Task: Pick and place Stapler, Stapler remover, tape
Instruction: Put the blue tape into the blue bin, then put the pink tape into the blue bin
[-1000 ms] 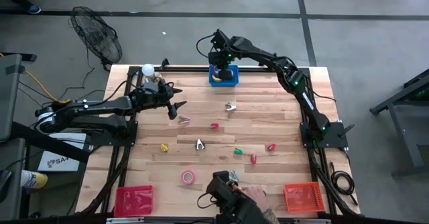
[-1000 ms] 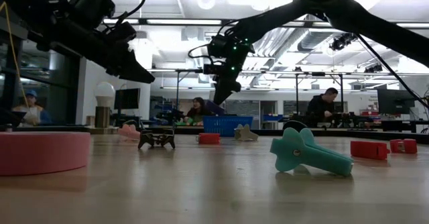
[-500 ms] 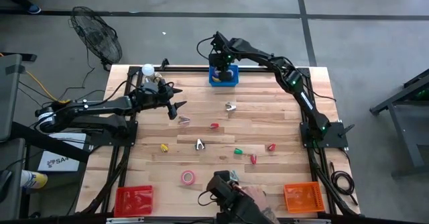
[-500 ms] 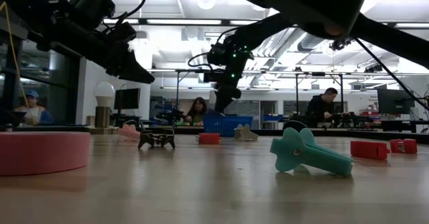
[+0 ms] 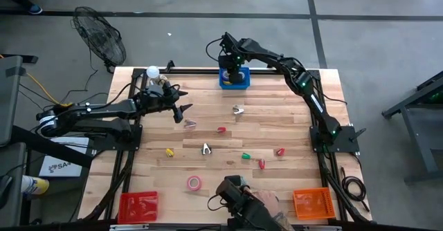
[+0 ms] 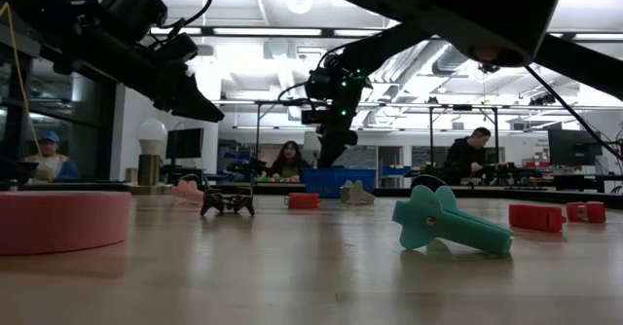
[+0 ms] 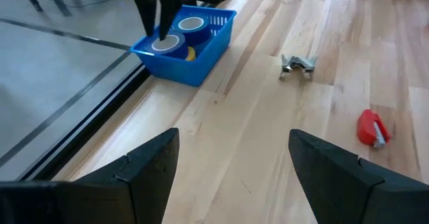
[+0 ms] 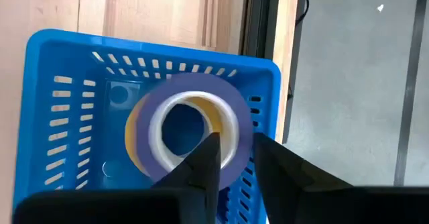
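The right gripper point(image 5: 234, 74) hangs over the blue slotted plastic basket point(image 8: 80, 76) at the far edge of the wooden table point(image 5: 297, 127). In the right wrist view its two dark fingers point(image 8: 204, 162) stand a little apart, with the rim of a blue ring-shaped tape roll point(image 8: 191, 127) in the narrow gap between them; whether they press on it cannot be told. That roll lies on a yellow tape roll point(image 8: 137, 140) inside the basket (only a crescent of yellow shows). The left wrist view shows two blue rolls point(image 7: 190, 25) in the basket.

The left gripper point(image 5: 181, 106) hovers above the table's far-left part, fingers spread wide, nothing between them.

A pinkish-red tape roll point(image 5: 194, 183) lies near the table's front edge. Scattered mid-table are a small metal-jawed staple remover point(image 7: 297, 64), a red staple remover point(image 7: 371, 128) and a teal one point(image 6: 448, 222). A red tray point(image 5: 138, 205) and an orange tray point(image 5: 311, 203) sit at the front corners, with a person's hand point(image 5: 259, 207) between them.
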{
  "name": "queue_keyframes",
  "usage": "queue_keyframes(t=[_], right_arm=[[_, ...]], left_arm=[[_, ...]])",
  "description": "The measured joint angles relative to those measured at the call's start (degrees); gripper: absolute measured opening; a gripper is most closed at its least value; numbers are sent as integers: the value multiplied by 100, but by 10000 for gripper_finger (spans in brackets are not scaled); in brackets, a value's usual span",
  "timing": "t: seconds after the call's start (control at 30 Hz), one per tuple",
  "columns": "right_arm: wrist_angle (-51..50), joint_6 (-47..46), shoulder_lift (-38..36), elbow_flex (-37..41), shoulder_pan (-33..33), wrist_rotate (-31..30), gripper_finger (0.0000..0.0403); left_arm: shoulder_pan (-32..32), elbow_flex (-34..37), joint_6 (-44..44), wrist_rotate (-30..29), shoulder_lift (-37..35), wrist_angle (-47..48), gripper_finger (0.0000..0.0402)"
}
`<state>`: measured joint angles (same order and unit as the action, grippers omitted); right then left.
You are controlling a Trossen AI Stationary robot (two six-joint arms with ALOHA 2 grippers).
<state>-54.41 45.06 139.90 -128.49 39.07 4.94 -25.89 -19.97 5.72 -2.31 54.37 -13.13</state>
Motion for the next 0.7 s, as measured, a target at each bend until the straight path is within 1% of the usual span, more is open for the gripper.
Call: queue_keyframes(t=[0.13,0.33,0.7], right_arm=[[16,28,0,0,-2,66,94],[18,39,-15,0,-2,172,105],[-7,-1,-193,-4,-2,136,108]], left_arm=[[0,0,-2,-125,0,0,277],[0,0,-133,-126,0,0,277],[0,0,-144,-132,0,-5,277]])
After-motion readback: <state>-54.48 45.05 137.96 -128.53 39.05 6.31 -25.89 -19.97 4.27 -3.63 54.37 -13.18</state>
